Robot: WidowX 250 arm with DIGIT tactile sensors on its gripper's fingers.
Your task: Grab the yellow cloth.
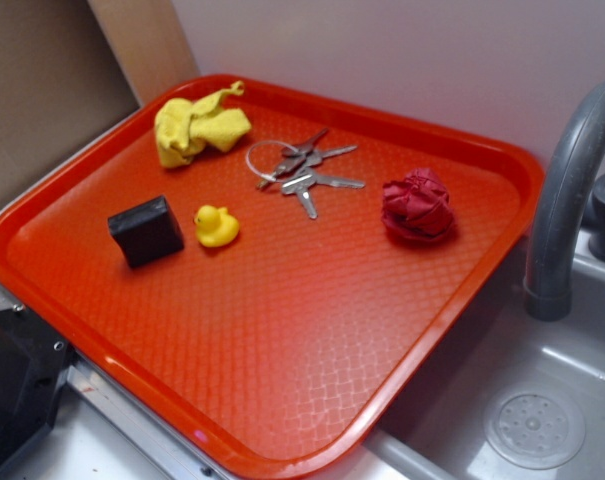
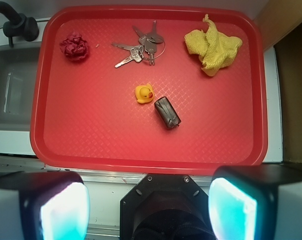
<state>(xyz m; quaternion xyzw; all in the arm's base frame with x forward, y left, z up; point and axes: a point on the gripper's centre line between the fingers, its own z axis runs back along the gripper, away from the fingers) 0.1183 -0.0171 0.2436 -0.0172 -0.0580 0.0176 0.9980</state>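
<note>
The yellow cloth (image 1: 197, 125) lies crumpled at the far left corner of the red tray (image 1: 282, 330), with a pointed tail sticking up. In the wrist view the cloth (image 2: 213, 47) is at the top right of the tray (image 2: 91, 130). My gripper (image 2: 150, 207) shows only in the wrist view, at the bottom edge. Its two fingers are wide apart and hold nothing. It is high above the tray's near edge, far from the cloth.
On the tray lie a small yellow rubber duck (image 1: 216, 226), a black block (image 1: 145, 230), a bunch of keys (image 1: 302, 165) and a dark red fabric ball (image 1: 418, 205). A grey faucet (image 1: 567, 190) and a sink (image 1: 532, 400) are to the right.
</note>
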